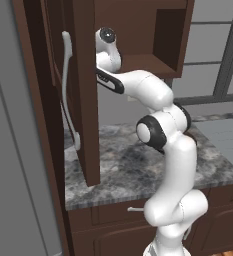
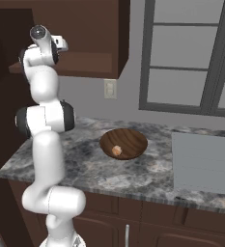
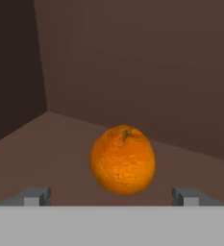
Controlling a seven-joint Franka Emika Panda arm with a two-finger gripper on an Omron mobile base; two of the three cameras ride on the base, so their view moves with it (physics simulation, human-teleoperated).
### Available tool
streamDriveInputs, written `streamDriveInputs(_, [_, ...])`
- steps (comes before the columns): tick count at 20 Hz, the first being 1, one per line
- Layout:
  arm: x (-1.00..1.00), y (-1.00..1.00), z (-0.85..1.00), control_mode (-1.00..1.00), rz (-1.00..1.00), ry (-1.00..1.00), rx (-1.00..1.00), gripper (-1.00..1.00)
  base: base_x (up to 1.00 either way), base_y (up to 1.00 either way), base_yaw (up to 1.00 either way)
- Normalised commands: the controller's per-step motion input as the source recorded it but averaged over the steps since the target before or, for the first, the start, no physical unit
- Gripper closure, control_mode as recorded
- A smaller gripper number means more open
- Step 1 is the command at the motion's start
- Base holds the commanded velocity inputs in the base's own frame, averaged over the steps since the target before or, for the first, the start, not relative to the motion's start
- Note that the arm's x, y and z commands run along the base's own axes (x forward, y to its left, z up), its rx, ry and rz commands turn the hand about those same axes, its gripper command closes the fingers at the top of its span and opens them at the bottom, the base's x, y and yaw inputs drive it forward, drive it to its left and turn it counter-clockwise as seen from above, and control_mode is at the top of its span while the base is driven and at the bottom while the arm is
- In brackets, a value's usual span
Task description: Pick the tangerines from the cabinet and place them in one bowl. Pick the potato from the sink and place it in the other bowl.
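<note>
A bright orange tangerine sits on the shelf inside the dark reddish-brown cabinet, near its back corner. My gripper is open just in front of it, and the fruit stands between and slightly beyond the two fingertips without touching them. In the left base view the arm reaches into the cabinet behind the open door with its pale curved handle. A brown wooden bowl on the counter holds a small tan-orange lump that looks like the potato. The grey sink lies to the right.
The open cabinet door hangs over the speckled stone counter close to the arm's left. A window and a wall socket are behind the counter. Drawers run below the counter edge.
</note>
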Motion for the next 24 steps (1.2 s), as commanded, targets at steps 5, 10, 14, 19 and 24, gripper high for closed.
streamDriveInputs(5, [0.38,0.01,0.0,-1.0,0.0,0.0,0.0,-1.0,0.0,0.0,0.0])
streamDriveInputs(10, [0.26,0.0,-0.06,-1.0,0.01,0.0,0.0,-1.0,0.0,0.0,0.0])
streamDriveInputs(14, [0.11,0.0,-0.29,-1.0,0.01,0.0,0.0,-1.0,0.0,0.0,0.0])
streamDriveInputs(19, [0.1,0.0,-0.38,-1.0,0.0,0.0,0.0,1.0,0.0,0.0,0.0])
streamDriveInputs(24, [0.06,-0.03,-0.12,-1.0,0.0,-0.03,0.0,1.0,0.0,0.0,0.0])
